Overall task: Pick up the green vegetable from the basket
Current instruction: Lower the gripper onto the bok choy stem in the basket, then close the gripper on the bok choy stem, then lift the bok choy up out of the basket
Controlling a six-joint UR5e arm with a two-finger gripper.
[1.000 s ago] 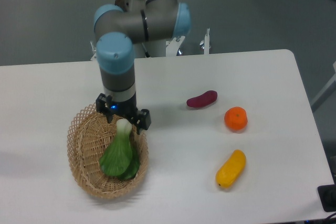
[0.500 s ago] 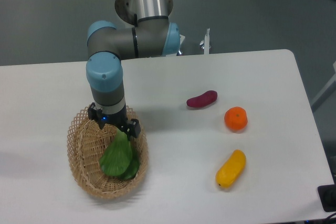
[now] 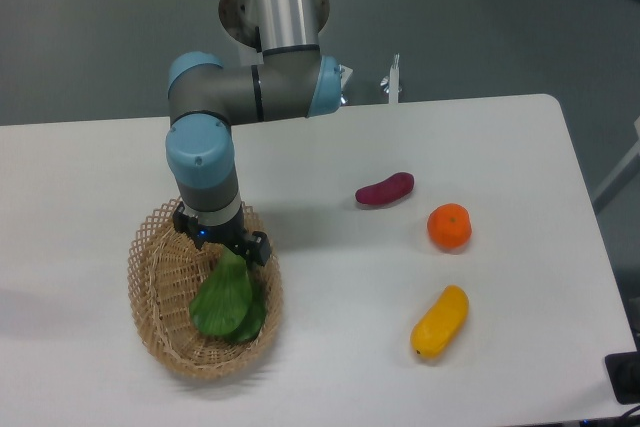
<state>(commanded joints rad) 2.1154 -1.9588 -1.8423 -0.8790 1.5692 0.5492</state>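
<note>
Nearest, at the lower left of the frame, the basket (image 3: 160,332) sits on the white worktop (image 3: 330,347). The green vegetable (image 3: 228,302) lies inside it toward its right side, leaves spread low, its pale stem end hidden under the robot's tool. Lower right of centre lies 1 yellow vegetable (image 3: 440,321), and just above it an orange fruit (image 3: 449,226). Further up and left of that is 1 purple vegetable (image 3: 385,188), well apart from the basket. The gripper (image 3: 226,249) is down at the upper rim of the basket, right on the stem end of the vegetable. Its fingers are in view, and they are released. The arm (image 3: 215,107) rises to the top of the frame.
</note>
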